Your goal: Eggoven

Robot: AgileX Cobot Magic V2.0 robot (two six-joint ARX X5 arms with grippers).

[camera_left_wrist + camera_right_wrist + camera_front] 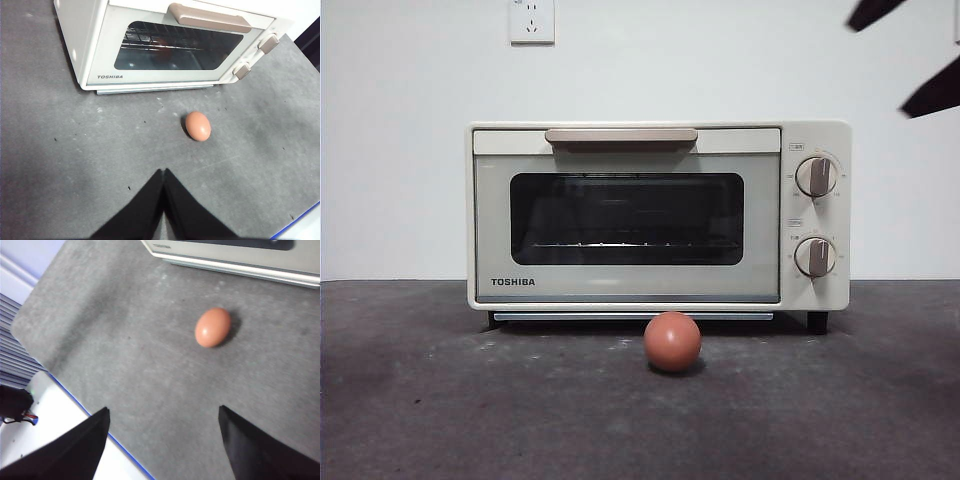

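Looking across the counter (420, 400), you are seeing the egg (672, 341) lying on bare grey surface just in front of the oven (658, 215), a little right of the door's middle and apart from it. The oven door is sitting closed, its handle (621, 135) along the top edge and two knobs (815, 176) stacked at the right. Open counter is stretching to both sides of the egg and toward you, with nothing else lying on it. In the left wrist view a blue-edged counter border (295, 225) is showing at one corner; the right wrist view is showing the same kind of edge (75, 400) well away from the egg. Your left tool (163, 172) is hovering above the counter with its jaws pressed together, holding nothing. Your right tool (162, 412) is hanging over the counter with jaws spread wide, the egg beyond them, untouched.
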